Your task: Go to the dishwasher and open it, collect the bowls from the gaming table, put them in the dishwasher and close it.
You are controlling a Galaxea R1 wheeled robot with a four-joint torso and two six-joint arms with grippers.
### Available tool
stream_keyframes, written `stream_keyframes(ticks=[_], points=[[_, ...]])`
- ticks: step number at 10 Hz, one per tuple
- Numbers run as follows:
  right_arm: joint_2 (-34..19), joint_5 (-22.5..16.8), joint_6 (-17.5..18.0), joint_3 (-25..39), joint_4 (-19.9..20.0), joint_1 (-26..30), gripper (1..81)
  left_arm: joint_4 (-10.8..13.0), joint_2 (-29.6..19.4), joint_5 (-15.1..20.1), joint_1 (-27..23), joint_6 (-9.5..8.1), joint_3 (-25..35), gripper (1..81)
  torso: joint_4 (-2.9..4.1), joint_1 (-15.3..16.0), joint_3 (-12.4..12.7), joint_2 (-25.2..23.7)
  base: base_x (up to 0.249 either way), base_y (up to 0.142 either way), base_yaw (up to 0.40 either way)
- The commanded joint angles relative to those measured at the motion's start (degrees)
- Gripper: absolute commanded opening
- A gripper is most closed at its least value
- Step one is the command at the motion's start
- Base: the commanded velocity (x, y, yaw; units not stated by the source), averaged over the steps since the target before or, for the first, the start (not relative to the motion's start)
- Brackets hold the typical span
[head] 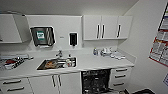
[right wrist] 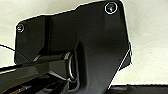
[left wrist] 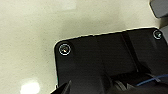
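The dishwasher (head: pixel 96 81) stands open under the white worktop (head: pixel 95 62), right of the sink (head: pixel 57 63), its dark racks showing; I judge opening is done and collecting bowls is due; whether either claw is apart, I cannot tell.

A: Dishwasher (head: pixel 96 81) under white counter (head: pixel 100 62), dark cavity with racks showing, door open.
B: Steel sink (head: pixel 57 63) to its left; white wall cabinets (head: pixel 107 27) above.
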Motion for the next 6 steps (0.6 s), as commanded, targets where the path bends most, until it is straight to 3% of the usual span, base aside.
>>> stream_keyframes(ticks=[1,6], points=[[0.0,-3.4,-0.2,-0.2,-0.4,2.8,81.1,3.6,-1.5,3.8,-3.5,-2.93,-0.5,81.1,0.0,0.0,0.0,0.0,0.0,0.0,0.0],[-0.2,-3.4,-0.3,-0.9,-0.5,2.4,81.1,3.6,-3.2,4.2,-3.7,-2.93,-0.2,81.1,0.0,0.0,0.0,0.0,0.0,0.0,0.0]])
